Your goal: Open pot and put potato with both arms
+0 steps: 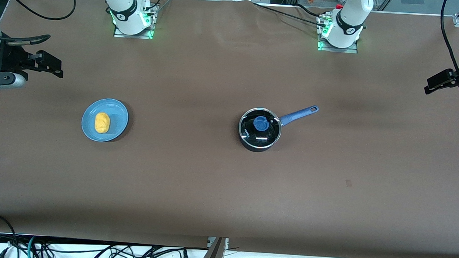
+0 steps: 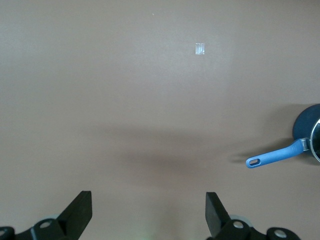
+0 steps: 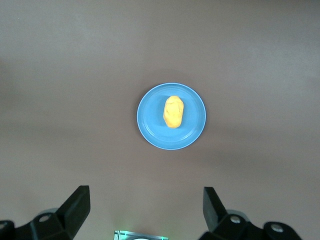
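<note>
The pot (image 1: 259, 131) stands on the table (image 1: 226, 191) with its glass lid (image 1: 260, 124) on, and the blue knob (image 1: 260, 123) of the lid is in the middle. Its long blue handle (image 1: 298, 114) points toward the left arm's end of the table. The left gripper (image 2: 149, 212) hangs in the air over bare table at that end, well apart from the pot; in the left wrist view only the handle and an edge of the pot show at the side. Its two fingers (image 2: 80, 210) are spread wide and hold nothing.

The potato (image 1: 102, 122) lies on a round blue plate (image 1: 116, 110), toward the right arm's end of the table and well apart from the pot. The right gripper (image 3: 146, 210) is up in the air over the table near the plate, and the plate with the potato shows in the middle of the right wrist view. Its fingers (image 3: 77, 207) are also spread wide with nothing between them.
</note>
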Action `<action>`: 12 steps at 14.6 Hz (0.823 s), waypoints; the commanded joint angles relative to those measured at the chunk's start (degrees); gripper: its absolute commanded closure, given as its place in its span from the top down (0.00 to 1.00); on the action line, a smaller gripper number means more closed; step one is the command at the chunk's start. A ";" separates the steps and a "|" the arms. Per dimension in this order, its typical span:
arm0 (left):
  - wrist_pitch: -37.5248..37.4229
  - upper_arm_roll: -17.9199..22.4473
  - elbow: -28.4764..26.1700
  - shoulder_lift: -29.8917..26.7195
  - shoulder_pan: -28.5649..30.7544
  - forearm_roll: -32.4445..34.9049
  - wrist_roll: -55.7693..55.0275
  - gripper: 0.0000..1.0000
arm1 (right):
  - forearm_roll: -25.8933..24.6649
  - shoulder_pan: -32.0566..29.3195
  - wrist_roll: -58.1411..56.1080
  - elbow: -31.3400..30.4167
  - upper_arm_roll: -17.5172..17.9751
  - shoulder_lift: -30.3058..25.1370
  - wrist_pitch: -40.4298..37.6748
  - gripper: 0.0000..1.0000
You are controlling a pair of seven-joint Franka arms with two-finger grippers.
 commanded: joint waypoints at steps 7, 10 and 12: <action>0.29 -0.30 1.36 -0.58 0.19 -3.49 0.10 1.00 | 0.81 -0.51 -0.34 1.39 0.07 0.95 -0.35 1.00; 0.20 -0.39 0.74 -0.67 0.19 -3.67 0.19 1.00 | 0.81 -0.51 -0.25 1.39 0.07 0.95 -0.35 1.00; 0.20 -0.39 1.09 -0.67 0.19 -3.58 0.79 1.00 | 0.81 -0.51 -0.25 1.39 0.07 0.95 -0.35 1.00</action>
